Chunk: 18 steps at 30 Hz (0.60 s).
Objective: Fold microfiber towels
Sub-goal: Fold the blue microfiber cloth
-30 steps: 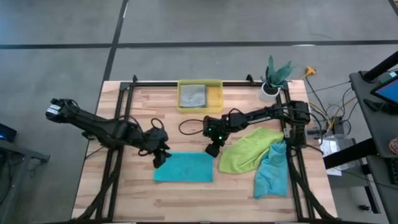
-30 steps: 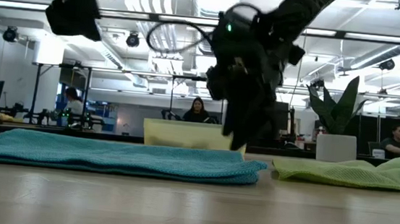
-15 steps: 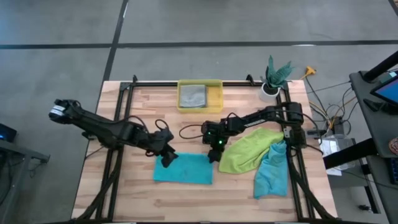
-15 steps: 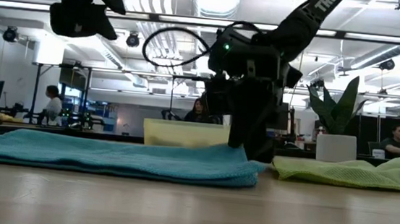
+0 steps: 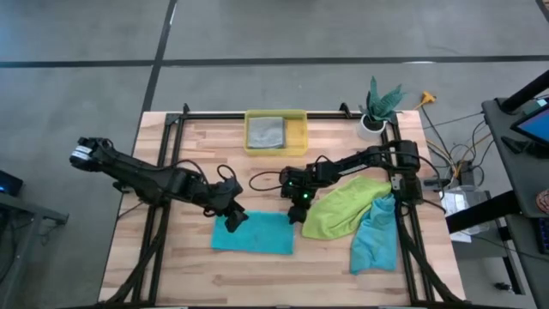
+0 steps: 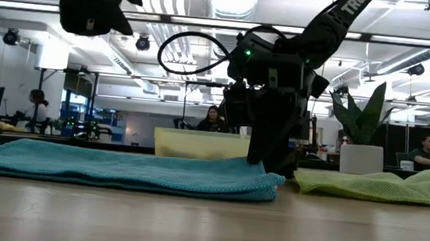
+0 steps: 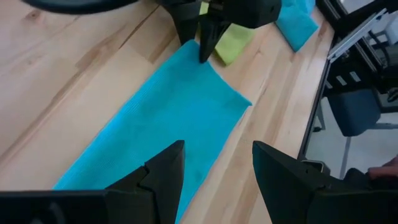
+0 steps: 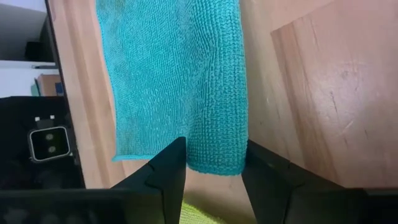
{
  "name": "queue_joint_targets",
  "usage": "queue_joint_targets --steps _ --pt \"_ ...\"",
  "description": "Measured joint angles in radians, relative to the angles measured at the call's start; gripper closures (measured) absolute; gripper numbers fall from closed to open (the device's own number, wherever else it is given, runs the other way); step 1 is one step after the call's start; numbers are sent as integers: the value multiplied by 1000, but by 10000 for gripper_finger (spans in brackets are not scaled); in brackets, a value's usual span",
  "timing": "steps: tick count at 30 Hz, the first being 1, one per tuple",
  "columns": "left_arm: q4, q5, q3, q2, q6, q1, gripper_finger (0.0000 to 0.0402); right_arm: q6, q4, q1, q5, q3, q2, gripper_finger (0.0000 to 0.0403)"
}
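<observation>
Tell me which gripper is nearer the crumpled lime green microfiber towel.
Right. The right gripper sits at the flat teal towel's far right corner, just beside the lime green towel. The left gripper is over the teal towel's far left corner, clearly farther away.

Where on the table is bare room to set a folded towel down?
Bare wood lies along the front edge below the flat teal towel, and between the yellow bin and the plant pot. The green towel side is crowded.

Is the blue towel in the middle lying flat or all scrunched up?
Flat. The teal towel lies spread as a neat rectangle on the table; from the low view it sits level, with only its corner under the right pincer slightly raised.
</observation>
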Motion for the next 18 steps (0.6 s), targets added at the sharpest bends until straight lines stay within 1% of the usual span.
queue_joint_targets --steps 5,14,18 --pt "-1 20 0 -1 -1 0 228 10 -1 0 9 -4 2 261" --pt "-1 35 1 -1 -21 -1 228 63 45 -4 14 -10 -1 235" --pt "5 42 1 -1 -23 -1 228 73 62 -7 57 -26 -3 235"
